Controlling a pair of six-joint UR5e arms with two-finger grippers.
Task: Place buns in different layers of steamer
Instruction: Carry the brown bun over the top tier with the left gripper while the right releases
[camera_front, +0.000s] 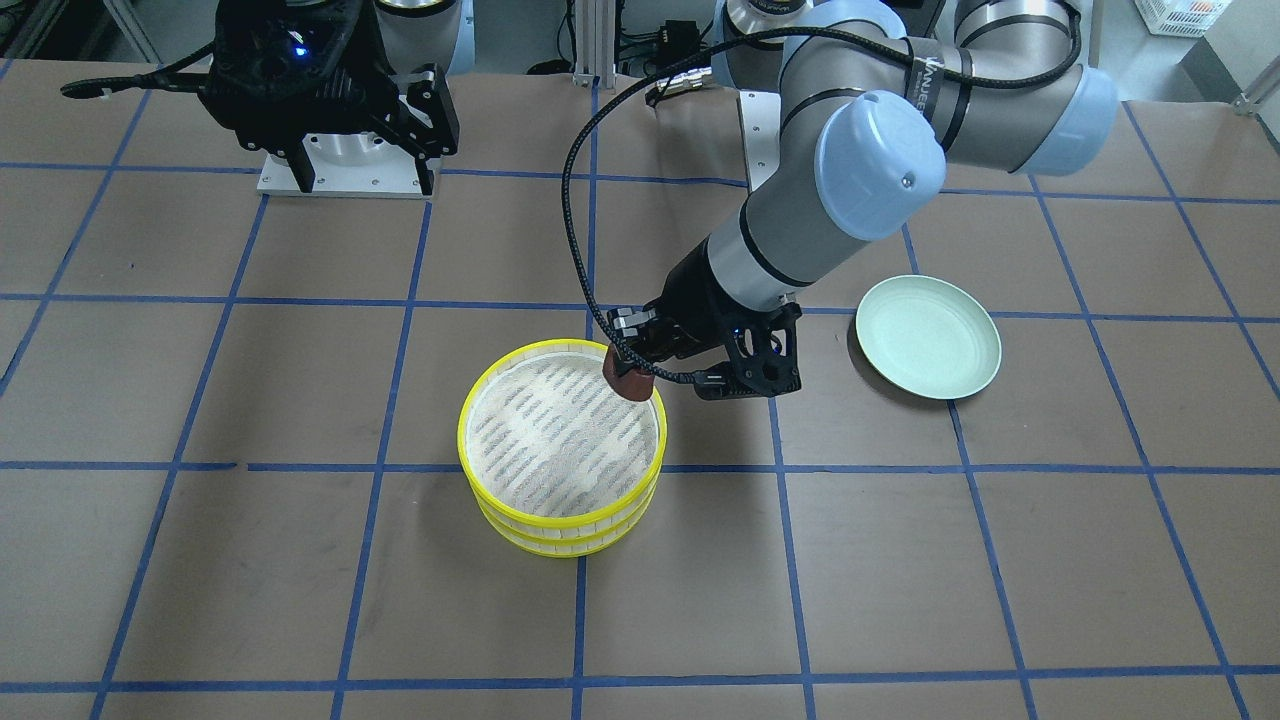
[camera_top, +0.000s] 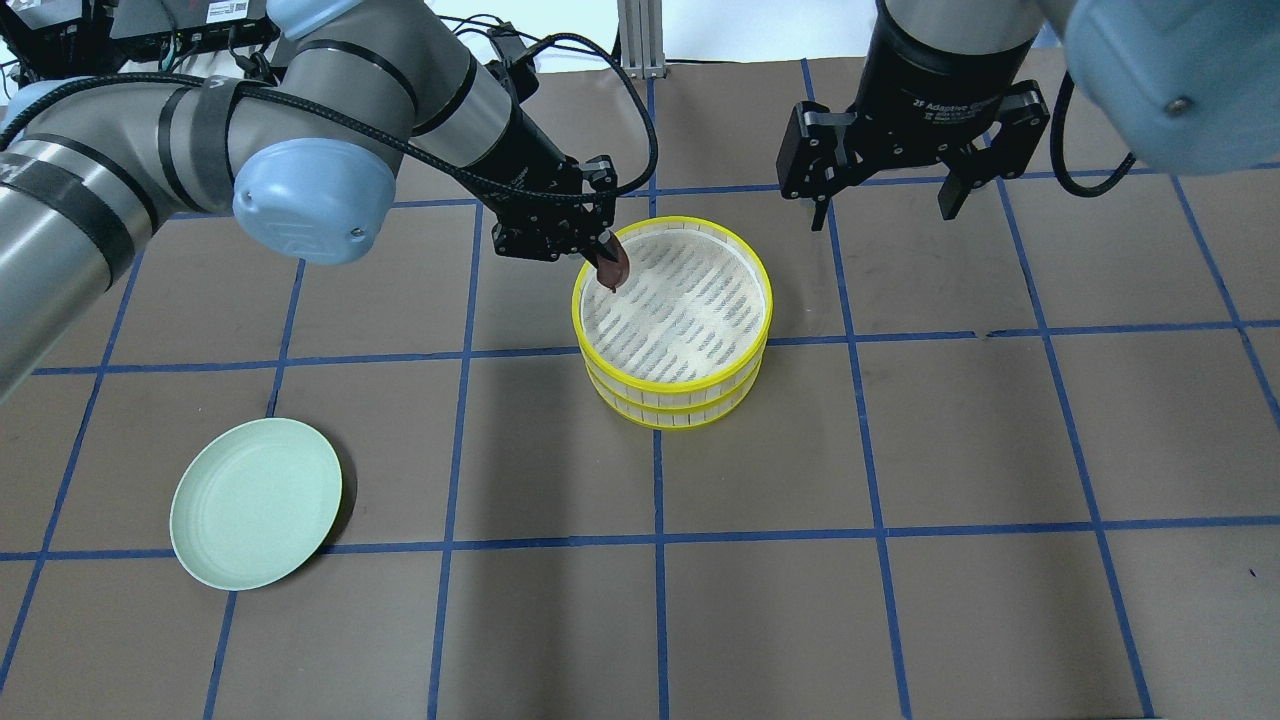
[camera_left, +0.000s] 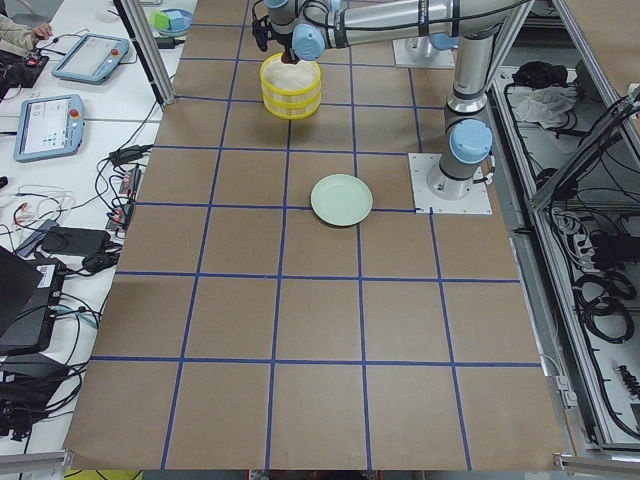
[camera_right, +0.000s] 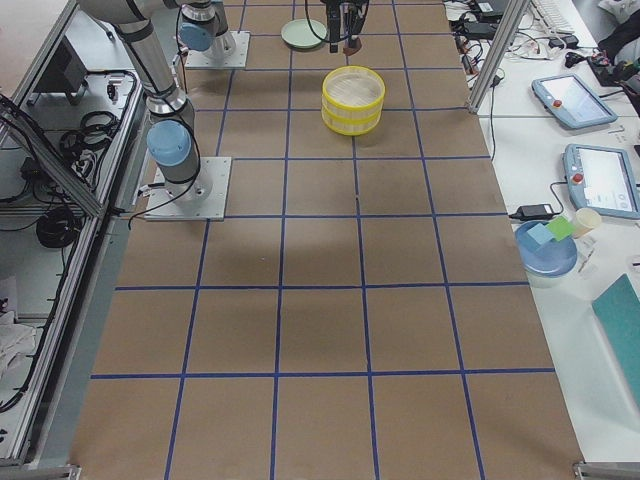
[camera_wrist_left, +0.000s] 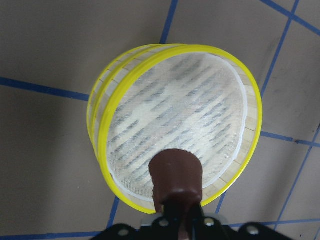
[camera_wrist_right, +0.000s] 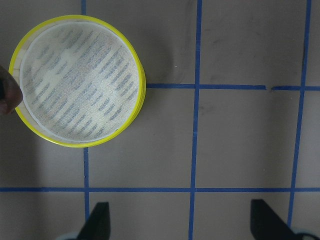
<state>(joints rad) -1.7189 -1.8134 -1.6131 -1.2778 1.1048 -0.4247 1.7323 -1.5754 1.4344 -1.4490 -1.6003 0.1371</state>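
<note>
The two yellow-rimmed steamer layers (camera_top: 672, 395) stand stacked in the middle of the table, and the top layer's mesh (camera_front: 560, 430) is bare. My left gripper (camera_top: 610, 268) is shut on the dark reddish-brown bun (camera_front: 630, 383) and holds it over the top layer's rim, on the side toward the plate. The bun also shows in the left wrist view (camera_wrist_left: 175, 177), above the mesh's near edge. My right gripper (camera_top: 882, 212) is open and empty, raised beyond the stack. The cream-white bun shows in no view.
A pale green plate (camera_top: 255, 503) lies empty on the table, on my left side (camera_front: 928, 337). The brown table is marked with blue tape lines. The right arm's base plate (camera_front: 340, 170) is at the back.
</note>
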